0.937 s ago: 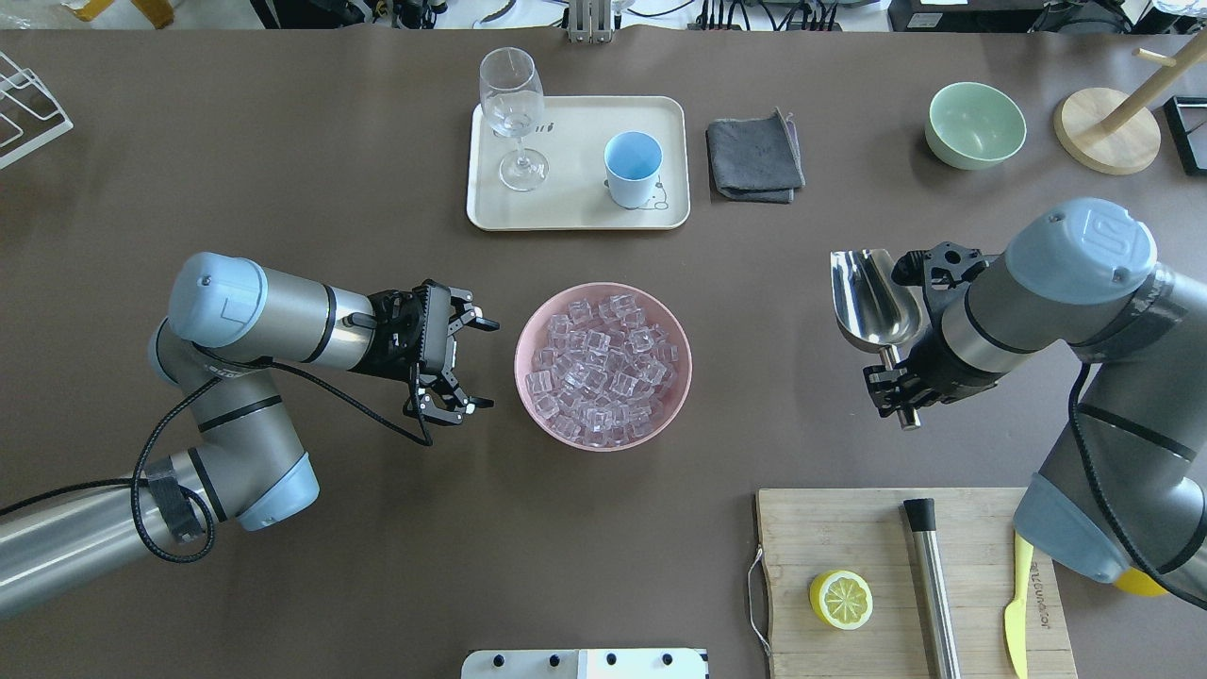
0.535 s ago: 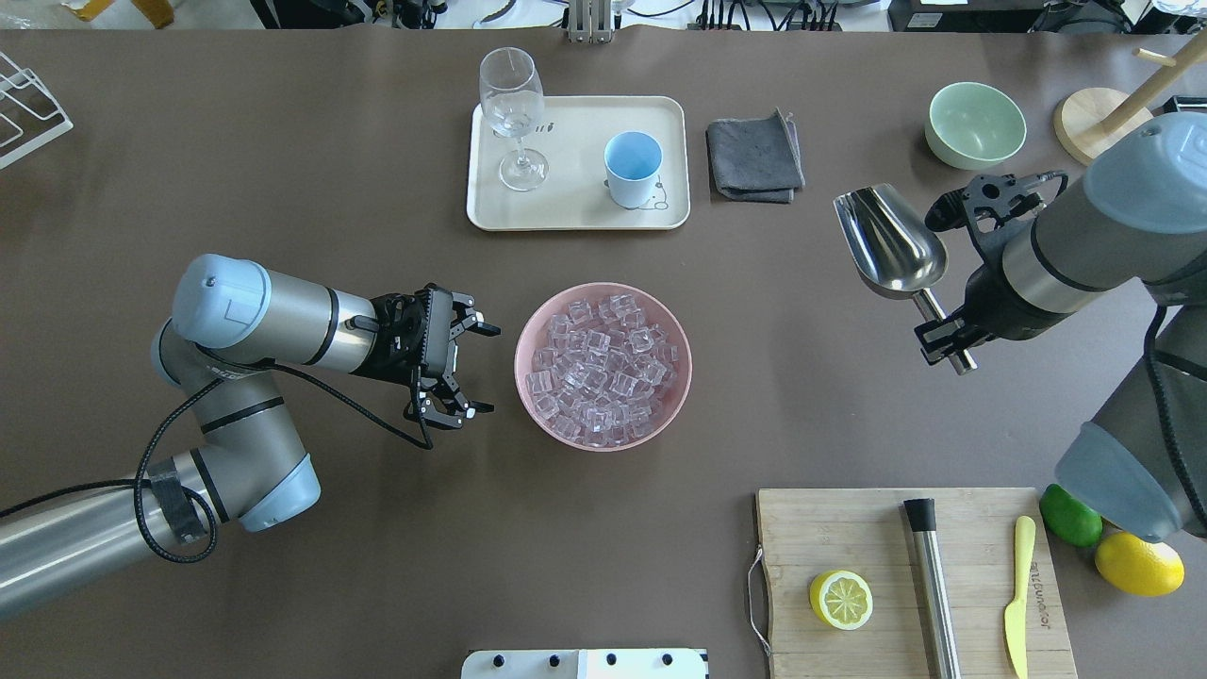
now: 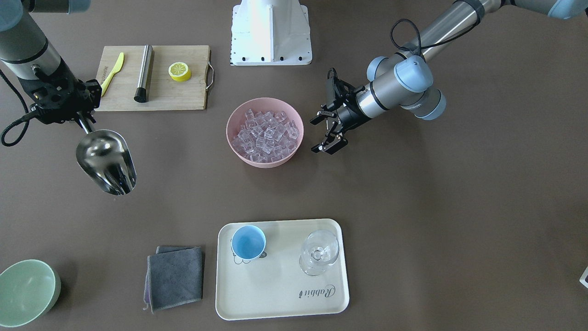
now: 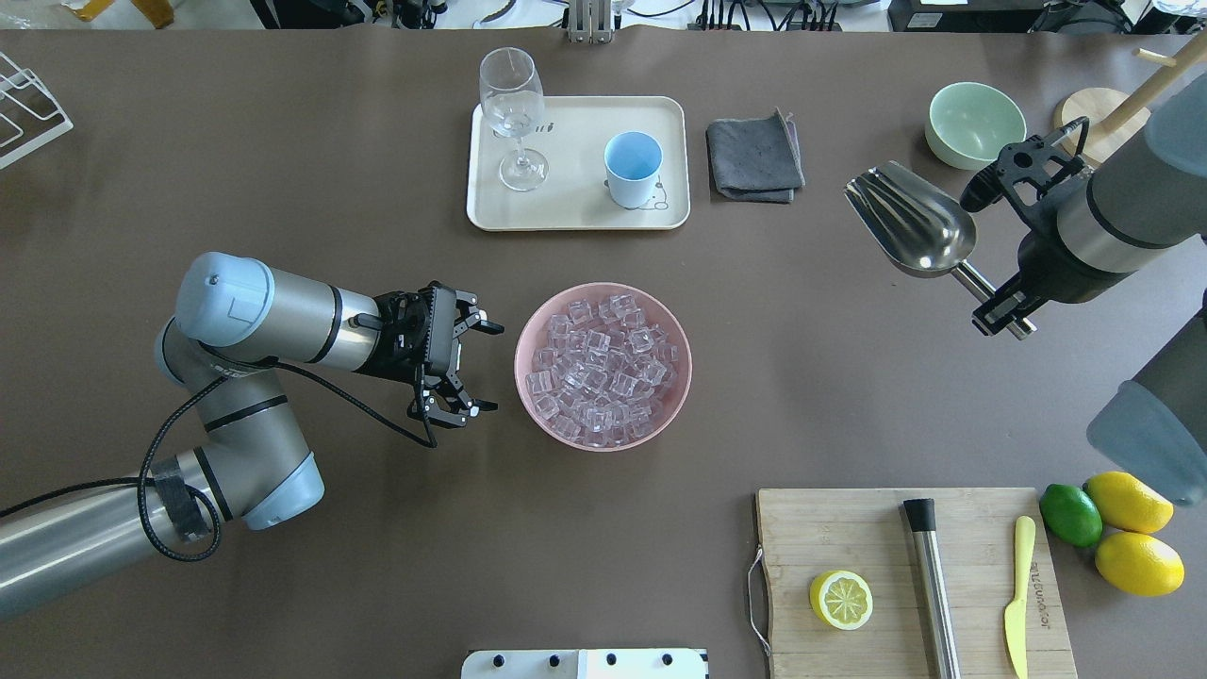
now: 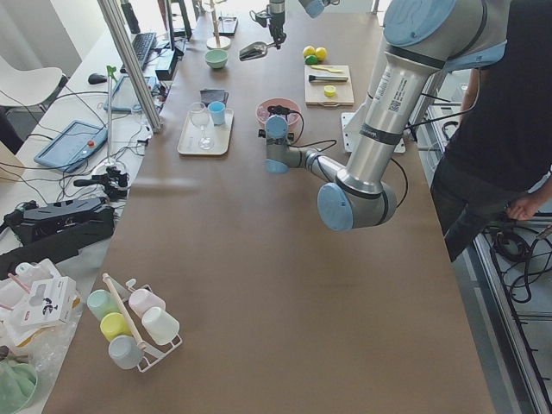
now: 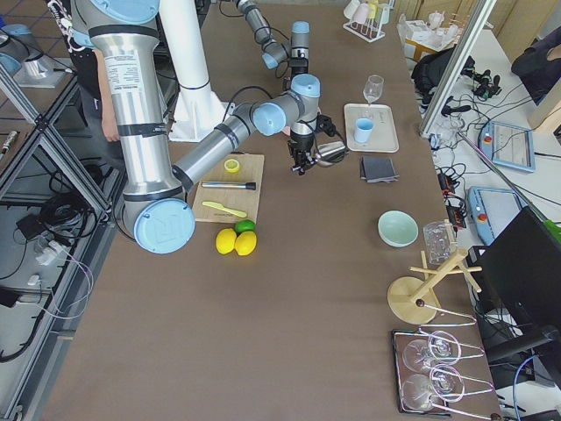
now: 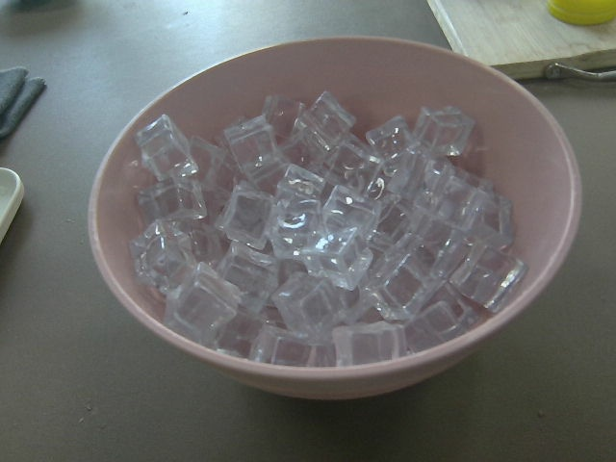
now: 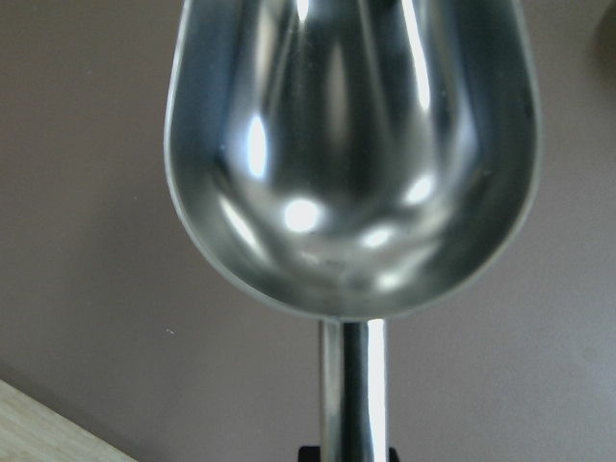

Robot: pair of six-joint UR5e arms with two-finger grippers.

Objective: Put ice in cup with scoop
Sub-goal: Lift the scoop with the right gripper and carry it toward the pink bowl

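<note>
Right gripper (image 4: 1002,318) clamps the shiny steel scoop (image 4: 913,219) by its handle, mid-right; left gripper (image 4: 488,368) gapes empty beside the pink bowl (image 4: 519,363) of clear ice cubes (image 4: 603,363), centre; light-blue cup (image 4: 632,168) on cream tray (image 4: 575,213), top centre; grey cloth (image 4: 754,158) between tray and scoop.

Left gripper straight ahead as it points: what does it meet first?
The left gripper likely meets the pink bowl first, at its near wall, or the ice if it clears the rim; height unclear.
</note>
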